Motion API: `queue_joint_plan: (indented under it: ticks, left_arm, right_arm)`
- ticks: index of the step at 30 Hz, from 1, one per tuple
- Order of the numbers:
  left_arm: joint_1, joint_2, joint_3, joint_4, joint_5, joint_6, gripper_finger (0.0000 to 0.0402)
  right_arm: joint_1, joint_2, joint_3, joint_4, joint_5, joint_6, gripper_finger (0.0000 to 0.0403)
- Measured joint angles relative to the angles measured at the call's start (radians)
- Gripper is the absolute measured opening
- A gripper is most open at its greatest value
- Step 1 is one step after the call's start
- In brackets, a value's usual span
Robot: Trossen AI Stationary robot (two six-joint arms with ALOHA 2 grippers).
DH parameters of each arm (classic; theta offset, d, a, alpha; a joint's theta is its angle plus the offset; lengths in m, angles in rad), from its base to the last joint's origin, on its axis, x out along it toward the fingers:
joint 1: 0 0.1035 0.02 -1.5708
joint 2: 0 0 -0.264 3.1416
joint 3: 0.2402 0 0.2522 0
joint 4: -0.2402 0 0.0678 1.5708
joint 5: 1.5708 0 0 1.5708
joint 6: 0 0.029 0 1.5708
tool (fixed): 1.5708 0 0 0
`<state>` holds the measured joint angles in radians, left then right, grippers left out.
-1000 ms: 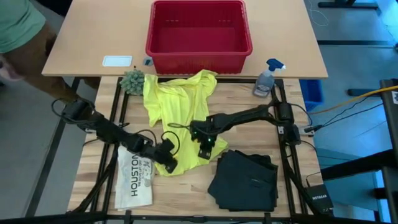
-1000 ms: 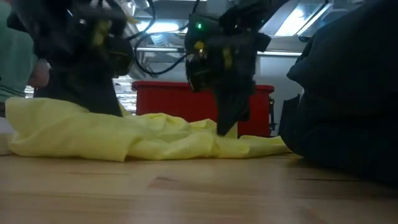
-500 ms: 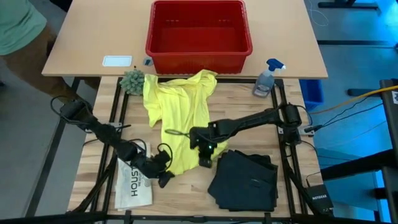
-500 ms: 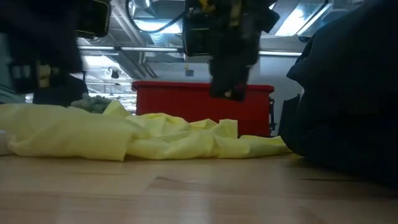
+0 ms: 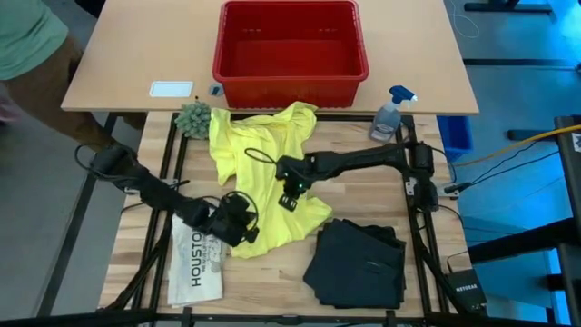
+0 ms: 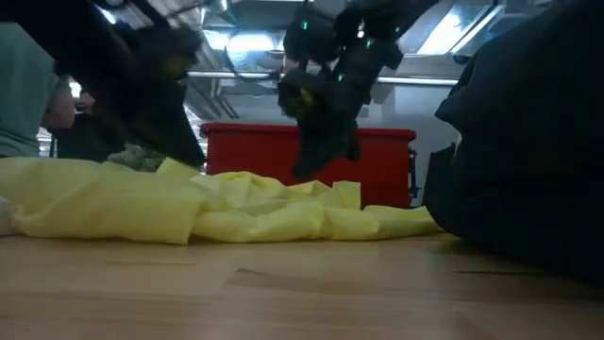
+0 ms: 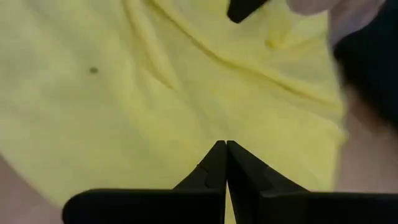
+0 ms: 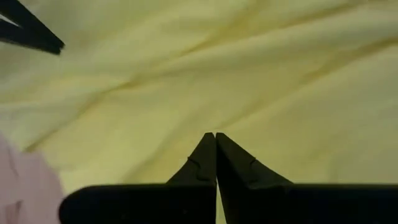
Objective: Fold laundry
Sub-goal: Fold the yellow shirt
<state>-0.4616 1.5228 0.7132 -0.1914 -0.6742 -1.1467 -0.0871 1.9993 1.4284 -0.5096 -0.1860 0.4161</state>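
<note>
1. Wooden table (image 5: 272,282) from above: a red basket (image 5: 290,41) sits on the far desk, with a spray bottle (image 5: 388,114) and a little green plant (image 5: 193,118) near it. The yellow T-shirt (image 5: 259,159) lies spread out and crumpled in the middle. The dark trousers (image 5: 356,262) sit in a neat pile at the near right. A flat white item printed "HOUSTON" (image 5: 194,265) lies at the near left.

2. Same view, the arms: the left gripper (image 5: 238,218) is at the near edge of the shirt. The right gripper (image 5: 289,193) is over the middle of the shirt. Half a second ago the right one was lower down, by the trousers, and the left one was past the shirt's corner. Both have moved back onto the shirt, and its near part now lies wider. I think they are smoothing it flat, so folding has only just begun.

3. Low view: the shirt makes a long yellow hump across the table, and the trousers loom big and dark on the right. The right gripper (image 6: 321,156) hangs over the hump. A moment ago it pointed straight down; now it leans.

4. Left wrist view: the two dark fingers (image 7: 211,168) are pressed together, holding nothing. Yellow cloth fills the picture under them.

5. Right wrist view: its fingers (image 8: 205,158) are pressed together too, with nothing between them. Yellow cloth is all around, and a bit of bare table (image 8: 28,183) peeks in at one corner.
</note>
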Motion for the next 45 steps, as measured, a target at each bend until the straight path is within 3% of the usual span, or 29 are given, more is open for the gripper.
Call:
queue_joint_plan:
  ticks: [6, 11, 20, 25, 28, 35, 45]
  left_arm:
    - [0.059, 0.069, -0.001, 0.013, 0.106, 0.053, 0.0000]
    - [0.071, 0.132, -0.001, 0.064, 0.286, 0.047, 0.0000]
    - [-0.041, 0.141, -0.001, 0.224, 0.561, -0.048, 0.0000]
    - [-0.114, 0.138, -0.001, 0.263, 0.674, -0.106, 0.0000]
    - [-0.152, 0.123, -0.001, 0.261, 0.659, -0.133, 0.0000]
    - [-0.193, 0.060, 0.001, 0.279, 0.567, -0.172, 0.0000]
    - [-0.208, -0.149, 0.003, 0.241, 0.399, -0.041, 0.0000]
  right_arm:
    - [-0.013, 0.064, -0.002, -0.012, -0.053, 0.003, 0.0000]
    - [0.004, 0.106, -0.002, -0.034, -0.152, 0.007, 0.0000]
    - [0.110, 0.108, -0.001, -0.116, -0.462, 0.007, 0.0000]
    - [0.171, 0.108, -0.001, -0.079, -0.573, 0.007, 0.0000]
    - [0.179, 0.095, -0.001, -0.070, -0.551, 0.007, 0.0000]
    - [0.157, -0.023, -0.001, -0.083, -0.383, 0.000, 0.0000]
    - [0.013, -0.205, -0.001, -0.091, -0.196, -0.042, 0.0000]
